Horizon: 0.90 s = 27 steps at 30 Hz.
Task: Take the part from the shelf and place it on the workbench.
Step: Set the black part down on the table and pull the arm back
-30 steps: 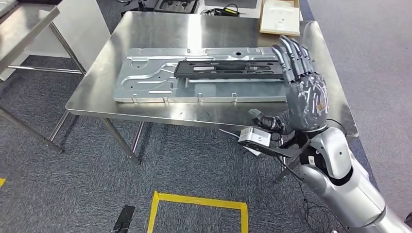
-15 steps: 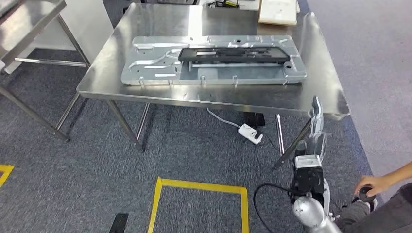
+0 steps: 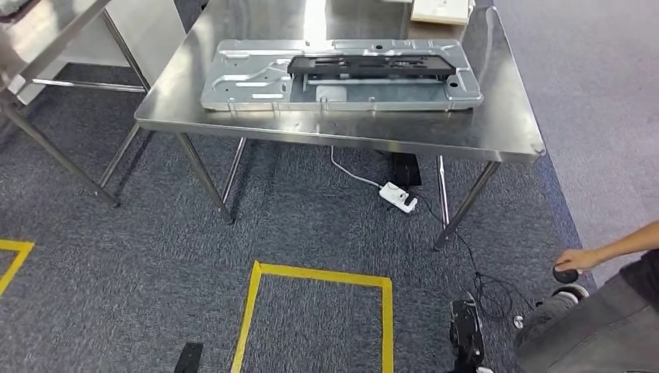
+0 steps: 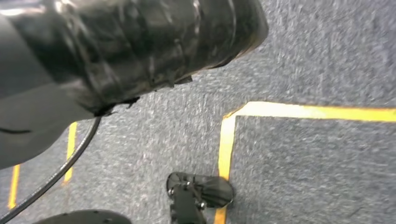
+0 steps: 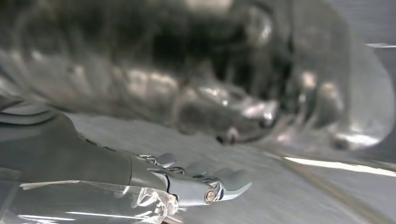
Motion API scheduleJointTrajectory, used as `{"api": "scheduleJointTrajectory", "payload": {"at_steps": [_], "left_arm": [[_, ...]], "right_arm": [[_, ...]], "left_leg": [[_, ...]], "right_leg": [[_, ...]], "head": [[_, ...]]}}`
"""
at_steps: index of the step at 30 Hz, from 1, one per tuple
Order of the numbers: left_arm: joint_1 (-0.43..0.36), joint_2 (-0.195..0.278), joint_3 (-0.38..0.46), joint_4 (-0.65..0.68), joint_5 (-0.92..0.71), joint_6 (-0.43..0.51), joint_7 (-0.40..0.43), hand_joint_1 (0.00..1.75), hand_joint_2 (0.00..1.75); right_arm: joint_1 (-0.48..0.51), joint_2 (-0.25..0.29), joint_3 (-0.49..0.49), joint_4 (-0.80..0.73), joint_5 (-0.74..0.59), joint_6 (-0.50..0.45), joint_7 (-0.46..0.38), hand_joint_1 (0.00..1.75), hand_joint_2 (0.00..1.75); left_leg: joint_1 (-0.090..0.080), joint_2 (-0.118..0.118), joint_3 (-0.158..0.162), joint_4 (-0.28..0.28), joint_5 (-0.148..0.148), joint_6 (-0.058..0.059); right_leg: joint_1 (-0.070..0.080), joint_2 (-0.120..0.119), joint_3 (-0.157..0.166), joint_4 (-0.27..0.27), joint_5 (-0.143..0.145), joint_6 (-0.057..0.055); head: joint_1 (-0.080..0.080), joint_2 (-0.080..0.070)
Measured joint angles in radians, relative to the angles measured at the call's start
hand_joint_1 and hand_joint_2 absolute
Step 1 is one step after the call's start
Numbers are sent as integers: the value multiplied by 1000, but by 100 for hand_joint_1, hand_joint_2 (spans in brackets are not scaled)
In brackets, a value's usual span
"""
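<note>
Underfoot, noted blue-grey carpet (image 3: 124, 256) with a square outline of yellow tape (image 3: 319, 273) laid on it, and a second corner of yellow tape (image 3: 14, 256) at the left edge. Saw the same carpet and tape in the left wrist view, under the left hand (image 4: 140, 42), of which made out a dark, glossy wrapped bulk. Could not tell how its fingers lay. Found the right wrist view badly smeared: picked out the right hand (image 5: 140, 172) as a grey cover with pale, shiny finger shapes. Could not tell whether those fingers were spread or curled, nor whether anything was held.

Off to the right, near the floor, saw a person's hand (image 3: 577, 257) resting on a small black round object (image 3: 565, 273), with a grey trouser leg (image 3: 591, 326) below it.

Farther on, under the table, spotted a white power strip (image 3: 398, 197) on the carpet, its pale cable running up and back.

Beyond that, found the stainless-steel workbench (image 3: 342, 134) on slim metal legs, its top bright and scuffed. Saw a large sheet-metal panel (image 3: 249, 78) lying flat along it, and the black part (image 3: 371, 67) lying lengthwise on top of that panel, toward its right half, well apart from both hands. Noted a pale flat board (image 3: 441, 9) at the far right corner of the bench.

To the left, made out another steel table (image 3: 47, 23) beside white panelling; to the right, a strip of lighter grey floor (image 3: 606, 93).
</note>
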Motion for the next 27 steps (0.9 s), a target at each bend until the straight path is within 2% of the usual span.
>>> {"api": "scheduleJointTrajectory", "payload": {"at_steps": [2,3,4,6,7,8,9,10,11,12,14,15,16,18,19,20,22,23,24,25,27], "left_arm": [[-1,0,4,0,-4,1,3,0,0],[0,0,6,0,-5,2,4,0,0],[1,0,7,0,-6,3,4,0,0],[2,0,8,0,-7,4,4,0,0],[2,0,8,0,-8,5,4,0,0],[2,0,8,0,-9,5,5,0,0],[2,0,9,0,-11,5,7,0,0],[2,0,9,0,-12,5,9,0,0],[3,0,9,0,-15,5,12,0,0],[3,-1,9,0,-17,5,13,0,0],[2,-1,9,0,-23,6,14,0,0],[1,-1,9,0,-25,8,14,0,0],[0,-1,9,0,-27,10,15,0,0],[1,-1,9,0,-30,14,18,0,0],[2,-1,9,0,-30,15,19,0,0],[3,-1,9,0,-30,16,20,0,0],[5,-2,9,0,-30,17,20,0,0],[7,-3,9,0,-30,17,20,0,0],[8,-4,9,0,-30,17,21,0,0],[9,-4,9,0,-30,17,21,0,0],[8,-4,9,0,-31,19,22,0,0]], "right_arm": [[10,10,-12,75,-30,38,46,0,0],[18,14,-17,106,-40,53,64,0,0],[28,19,-19,133,-46,65,78,0,0],[39,26,-23,180,-50,76,98,0,0],[40,30,-25,200,-51,79,110,0,0],[40,34,-28,219,-51,84,129,0,0],[40,39,-31,237,-53,88,160,0,0],[40,43,-33,253,-55,94,201,0,0],[39,48,-34,267,-56,99,246,0,0],[39,53,-35,279,-55,105,289,0,0],[37,63,-35,295,-45,120,342,0,0],[36,68,-35,301,-37,128,353,0,0],[36,73,-35,308,-28,134,359,0,0],[37,81,-35,321,-14,140,363,0,0],[37,84,-35,326,-9,142,363,0,0],[36,86,-35,329,-6,142,362,0,0],[35,87,-35,336,-3,142,358,0,0],[36,87,-35,340,-2,144,355,0,0],[36,88,-35,343,-2,149,353,0,0],[36,89,-35,346,-2,155,351,0,0],[36,91,-35,350,1,170,345,0,0]], "left_leg": [[-1,3,-5,-16,13,13],[0,5,-12,-20,24,21],[1,7,-20,-24,37,30],[1,10,-46,-24,60,41],[0,11,-61,-23,71,43],[-1,12,-78,-22,82,42],[-1,13,-95,-19,92,40],[-1,14,-112,-14,101,37],[-1,14,-129,-7,109,34],[-2,14,-145,3,114,29],[-4,15,-166,26,121,19],[-4,16,-172,34,124,12],[-3,17,-175,39,128,6],[1,16,-184,56,118,-7],[4,15,-196,83,94,-13],[6,14,-214,130,57,-18],[10,14,-257,253,-16,-27],[12,14,-268,297,-32,-29],[13,14,-262,308,-29,-30],[14,14,-238,283,-10,-28],[11,29,-150,151,36,-20]], "right_leg": [[-3,1,-1,-3,10,12],[-5,3,-6,8,-9,16],[-6,6,-15,37,-49,19],[-8,8,-43,147,-159,23],[-9,8,-54,212,-193,25],[-10,8,-57,263,-200,28],[-10,9,-49,291,-179,30],[-12,9,-27,288,-143,31],[-13,8,11,253,-113,31],[-14,8,66,190,-105,30],[-11,9,164,53,-148,23],[-8,10,190,12,-171,18],[-7,10,195,-5,-180,11],[-8,7,186,-6,-171,-6],[-9,5,181,-7,-164,-15],[-9,2,175,-7,-159,-21],[-6,0,161,-6,-149,-27],[-5,0,154,-5,-144,-27],[-4,0,147,-3,-141,-26],[-3,-3,143,-2,-138,-25],[-2,-9,141,0,-136,-22]], "head": [[0,0],[1,0],[3,0],[7,0],[8,0],[8,0],[8,0],[8,0],[8,0],[9,0],[7,0],[7,0],[7,0],[6,0],[5,0],[4,0],[3,0],[3,0],[3,0],[2,0],[2,0]]}}
